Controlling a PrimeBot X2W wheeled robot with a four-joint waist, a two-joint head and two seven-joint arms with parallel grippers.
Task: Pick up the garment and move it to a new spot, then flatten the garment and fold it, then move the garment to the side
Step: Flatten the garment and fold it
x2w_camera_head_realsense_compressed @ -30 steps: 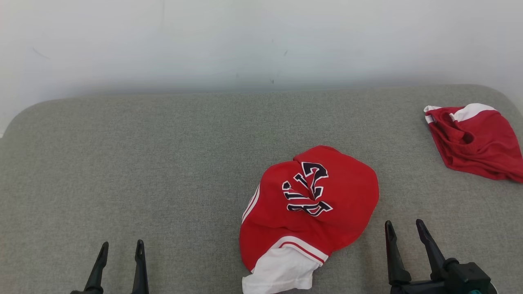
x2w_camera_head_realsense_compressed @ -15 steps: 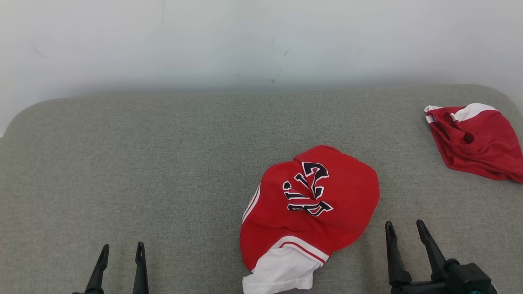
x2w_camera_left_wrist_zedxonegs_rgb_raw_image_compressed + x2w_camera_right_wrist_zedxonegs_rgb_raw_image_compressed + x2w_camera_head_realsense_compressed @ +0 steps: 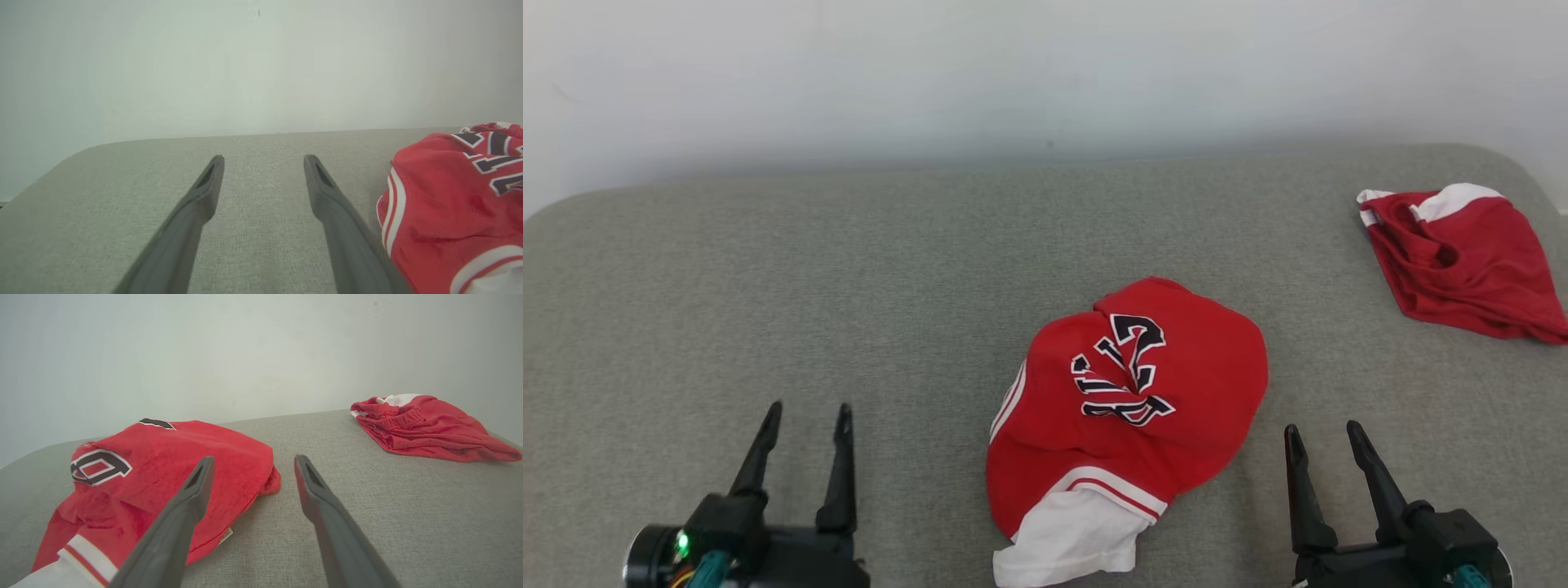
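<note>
Honestly, with my left claw (image 3: pixel 809 408) and right claw (image 3: pixel 1322 429) both wide and empty, pinching one layer of the jersey (image 3: pixel 1127 408) could drag it bunched.

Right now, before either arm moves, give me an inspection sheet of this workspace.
surface: grey fabric pad with rounded far corners.
job's things: crumpled red jersey with dark lettering and a white panel, lying near the centre between the two end effectors, ungripped.
clutter: second red garment, bunched near the far right corner, apart from the jersey.
end effectors: left end effector open, empty, well left of the jersey; right end effector open, empty, just right of it.
cables: teal lead at the left wrist.
surroundings: plain pale wall behind the pad.
</note>
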